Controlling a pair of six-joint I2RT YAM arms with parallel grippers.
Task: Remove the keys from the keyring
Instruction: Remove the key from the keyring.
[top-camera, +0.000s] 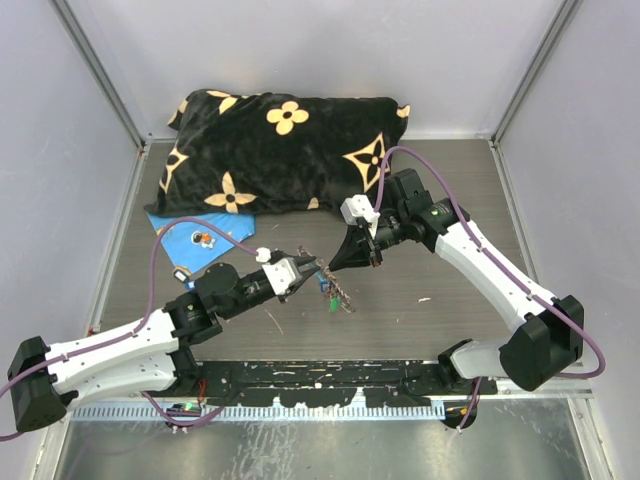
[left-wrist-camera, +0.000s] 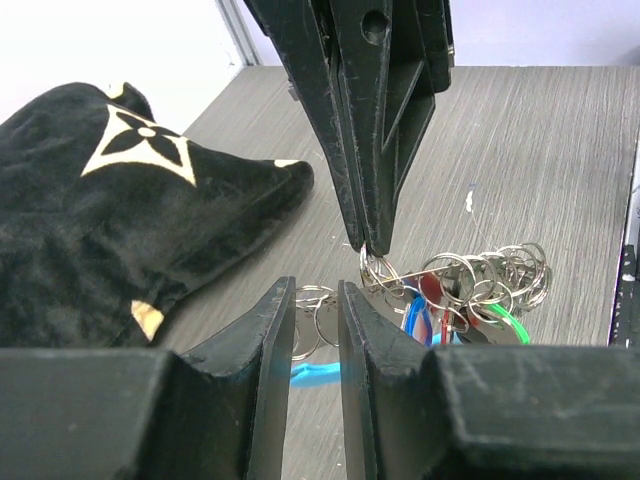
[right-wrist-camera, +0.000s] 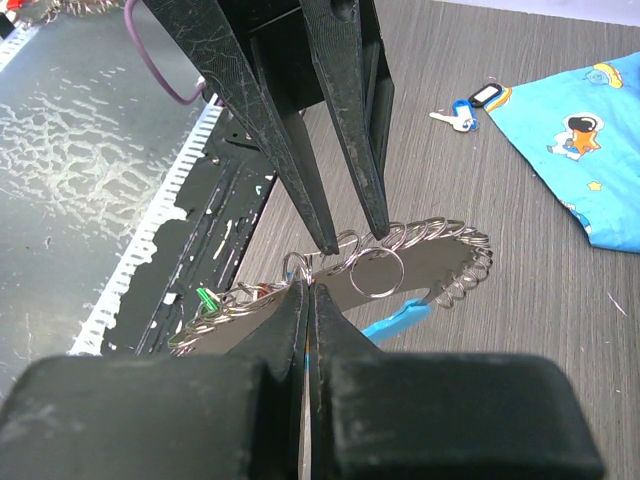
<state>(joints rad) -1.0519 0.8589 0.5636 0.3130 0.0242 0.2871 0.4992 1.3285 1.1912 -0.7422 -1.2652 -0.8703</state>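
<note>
Right gripper (top-camera: 350, 258) is clamped fully shut. We see its tips pinching one ring of the keyring (top-camera: 326, 275), reaching in from 3 o'clock in the top view. Left gripper (top-camera: 303, 268) comes in from 9 o'clock with its jaws narrowly apart and its tips set among the rings at that end. It does not pinch them but only straddles them. The two grippers stand nearly tip to tip.

We note the keyring strung between both sets of tips, near the middle of the table (top-camera: 450, 200). Its chain of small grey rings curves away in an arc in the right wrist view. The light-blue curved section (right-wrist-camera: 395, 320) sits just beside the right gripper's closed fingers (right-wrist-camera: 340, 330).

The keys (left-wrist-camera: 440, 300) are bunched at 4 o'clock of the pinched ring in the left wrist view. We make out red, blue and green heads among crowded rings.

A black pillow (top-camera: 285, 150) with tan flowers lies at 12 o'clock. A blue sheet (top-camera: 195, 235) at 10 o'clock touches the pillow's lower edge. A loose key (right-wrist-camera: 465, 108) with blue and white tags lies on the table just beside the sheet.
</note>
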